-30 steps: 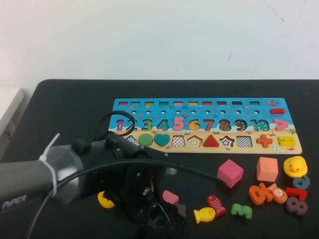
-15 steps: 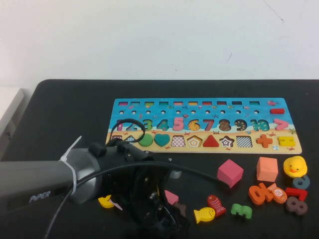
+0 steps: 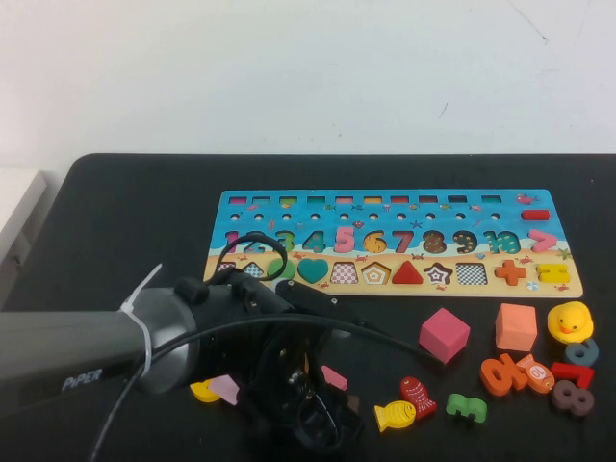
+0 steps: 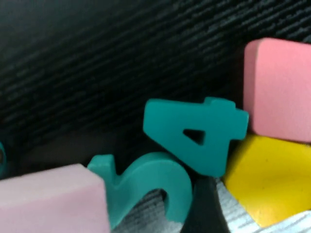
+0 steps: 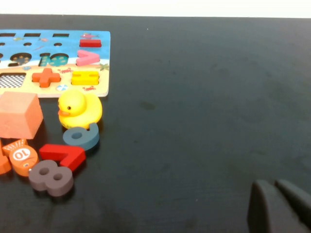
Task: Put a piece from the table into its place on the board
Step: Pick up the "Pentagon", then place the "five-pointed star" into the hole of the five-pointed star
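Note:
The puzzle board (image 3: 404, 199) lies at the far middle of the black table, with many number and shape slots empty. My left gripper (image 3: 313, 419) is low over loose pieces at the near middle, and the arm hides much there. The left wrist view shows, very close, a teal 4 (image 4: 199, 136), a teal curved number (image 4: 146, 184), a pink block (image 4: 279, 87), a yellow piece (image 4: 267, 184) and a pale pink block (image 4: 48, 199). My right gripper (image 5: 281, 206) is shut and empty over bare table, out of the high view.
Loose pieces lie near the front right: a pink cube (image 3: 444, 333), an orange cube (image 3: 516, 326), a yellow duck (image 3: 570, 320), a yellow fish (image 3: 395, 415), a red fish (image 3: 418, 396), a green 3 (image 3: 466, 407) and several numbers (image 3: 520, 373). A yellow piece (image 3: 203, 391) lies left of the arm.
My left arm has swung to the right and come down over the loose pieces. A pale pink piece now shows beside the yellow one at the arm's left.

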You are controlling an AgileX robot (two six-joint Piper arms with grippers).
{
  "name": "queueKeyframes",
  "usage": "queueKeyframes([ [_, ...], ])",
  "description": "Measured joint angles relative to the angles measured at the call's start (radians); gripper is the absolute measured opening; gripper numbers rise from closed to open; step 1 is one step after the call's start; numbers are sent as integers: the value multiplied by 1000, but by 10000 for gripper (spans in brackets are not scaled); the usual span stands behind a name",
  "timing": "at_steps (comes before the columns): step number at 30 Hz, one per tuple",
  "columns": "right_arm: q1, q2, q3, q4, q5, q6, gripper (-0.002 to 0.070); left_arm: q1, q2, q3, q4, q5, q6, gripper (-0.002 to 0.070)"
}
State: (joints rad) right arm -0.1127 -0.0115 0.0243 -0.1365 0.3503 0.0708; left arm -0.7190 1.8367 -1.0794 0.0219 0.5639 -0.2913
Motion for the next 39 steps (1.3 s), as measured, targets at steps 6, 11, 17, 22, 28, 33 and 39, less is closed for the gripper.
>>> queueKeyframes([
  [6,0,0,0,0,0,0,18,0,17,-9,15,-37,0,437],
  [11,0,0,0,0,0,0,19,0,30,-30,19,-31,0,407],
  [17,0,0,0,0,0,0,19,0,32,-42,23,8,14,311],
  [22,0,0,0,0,0,0,18,0,1,-40,21,70,24,311],
  [28,0,0,0,0,0,0,18,2,-102,-74,4,151,120,311],
  [33,0,0,0,0,0,0,19,37,-110,-233,-14,273,249,311],
  [39,0,0,0,0,0,0,19,59,7,-522,-15,385,347,311],
])
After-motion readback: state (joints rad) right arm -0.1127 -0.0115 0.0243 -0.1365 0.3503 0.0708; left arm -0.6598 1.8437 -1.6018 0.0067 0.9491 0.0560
